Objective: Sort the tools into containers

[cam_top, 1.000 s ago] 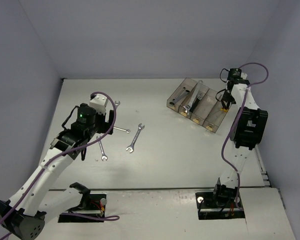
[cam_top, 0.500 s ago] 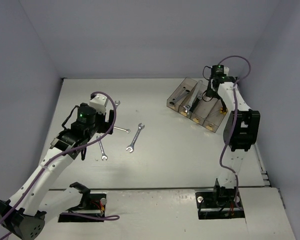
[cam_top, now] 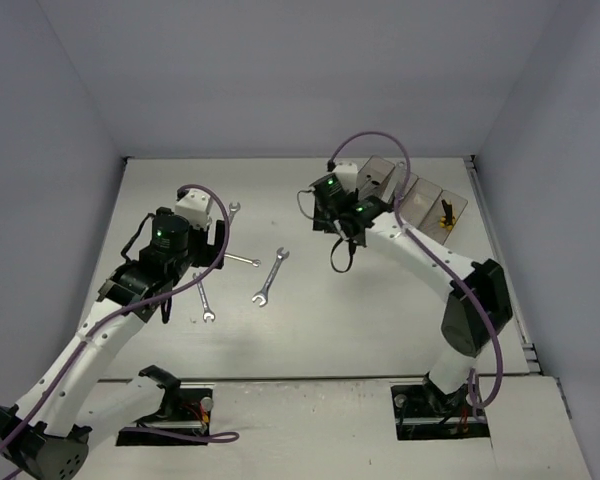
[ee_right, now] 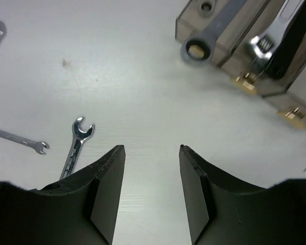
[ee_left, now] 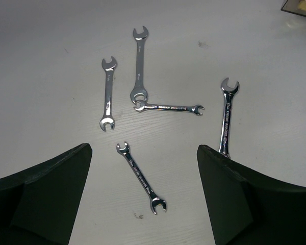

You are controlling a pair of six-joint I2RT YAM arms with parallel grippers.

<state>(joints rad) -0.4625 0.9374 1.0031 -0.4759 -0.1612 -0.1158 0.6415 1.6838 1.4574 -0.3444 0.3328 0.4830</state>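
Several silver wrenches lie loose on the table. In the left wrist view a small wrench point(ee_left: 142, 177) lies between my open left gripper's point(ee_left: 144, 153) fingers, below it. Beyond it are a short wrench point(ee_left: 108, 93), a long wrench point(ee_left: 139, 64) touching a thin wrench point(ee_left: 168, 107), and one point(ee_left: 227, 116) partly behind the right finger. My left gripper point(cam_top: 212, 240) hovers over this group. My right gripper point(ee_right: 151, 149) is open and empty over bare table, near the smoky-brown bins point(ee_right: 229, 46), which hold a ring wrench point(ee_right: 196, 50) and a black-handled adjustable wrench point(ee_right: 265, 46).
The bins point(cam_top: 410, 195) stand at the back right near the wall; a yellow-and-black driver point(cam_top: 446, 215) lies in one. A wrench point(cam_top: 270, 277) lies mid-table between the arms and shows in the right wrist view point(ee_right: 77, 145). Grey walls enclose the table.
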